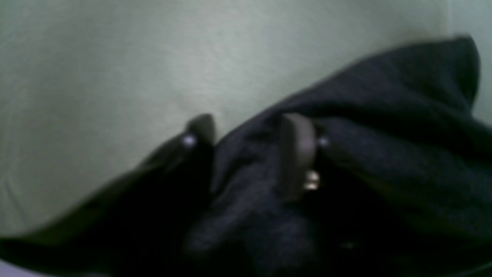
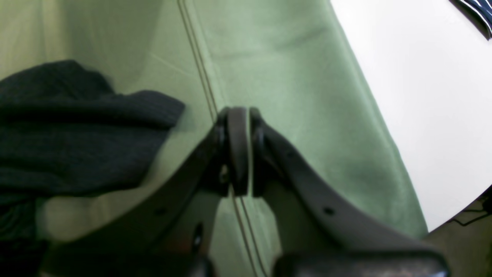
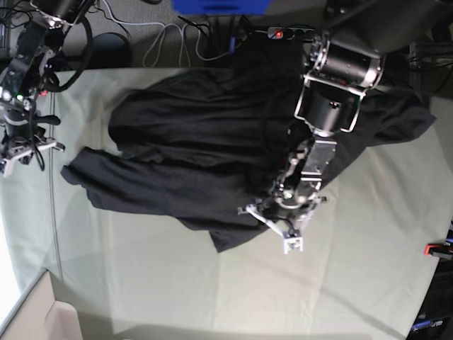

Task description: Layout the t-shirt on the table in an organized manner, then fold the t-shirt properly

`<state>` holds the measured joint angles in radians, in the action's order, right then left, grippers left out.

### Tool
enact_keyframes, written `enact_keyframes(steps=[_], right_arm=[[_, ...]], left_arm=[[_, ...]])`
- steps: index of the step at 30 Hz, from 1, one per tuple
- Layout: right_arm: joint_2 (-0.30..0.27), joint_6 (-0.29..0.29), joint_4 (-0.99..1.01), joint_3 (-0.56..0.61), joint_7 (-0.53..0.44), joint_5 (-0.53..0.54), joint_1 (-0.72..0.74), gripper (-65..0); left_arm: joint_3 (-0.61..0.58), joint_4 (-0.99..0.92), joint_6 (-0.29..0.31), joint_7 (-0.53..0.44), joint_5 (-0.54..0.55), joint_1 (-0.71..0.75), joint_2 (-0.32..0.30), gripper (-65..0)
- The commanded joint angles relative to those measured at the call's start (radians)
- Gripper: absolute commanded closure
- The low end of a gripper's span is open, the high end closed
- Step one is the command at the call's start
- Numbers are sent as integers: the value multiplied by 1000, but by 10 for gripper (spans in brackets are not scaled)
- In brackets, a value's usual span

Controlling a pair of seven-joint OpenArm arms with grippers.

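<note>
The black t-shirt point(image 3: 191, 142) lies spread and rumpled across the far half of the table point(image 3: 212, 283). My left gripper point(image 3: 283, 225) is at its near edge, right of centre. In the blurred left wrist view its two fingers point(image 1: 298, 154) stand partly apart with a raised fold of the t-shirt point(image 1: 250, 169) filling the gap between them. My right gripper point(image 2: 244, 115) is shut with nothing in it. It hovers over a seam in the table's cloth point(image 2: 292, 88), just left of a t-shirt sleeve point(image 2: 77, 130). No print shows.
The right arm point(image 3: 21, 106) stands at the table's left edge. A red clamp point(image 3: 433, 248) sits on the right edge. Cables and a power strip point(image 3: 283, 32) lie beyond the far edge. A white surface shows past the table cloth's side.
</note>
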<state>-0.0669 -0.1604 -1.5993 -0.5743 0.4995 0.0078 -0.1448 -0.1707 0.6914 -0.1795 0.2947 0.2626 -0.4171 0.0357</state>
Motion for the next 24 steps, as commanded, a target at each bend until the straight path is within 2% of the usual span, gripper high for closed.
enact_keyframes(steps=[1,4,8,14,19,24], right_arm=[[-12,3,-22,7,-23,5,7,0],[-12,3,-22,7,-23,5,7,0],[-12,3,-17,7,-23,5,11,0],[-15,3,-22,18,-23,5,15,0],[-18,3,-22,29,-23,5,15,0],[-17,3,-22,30,-23,5,15,0]], left_arm=[[-5,15,7,-2,13,-22,3,-139],[0,15,4,-2,11,-13,3,0],[0,55,2,-2,13,-13,-4,0],[9,302,-2,4,13,-10,-59,0],[110,436,-2,10,5,-27,-95,0],[179,456,-2,11,5,-70,-155,0]])
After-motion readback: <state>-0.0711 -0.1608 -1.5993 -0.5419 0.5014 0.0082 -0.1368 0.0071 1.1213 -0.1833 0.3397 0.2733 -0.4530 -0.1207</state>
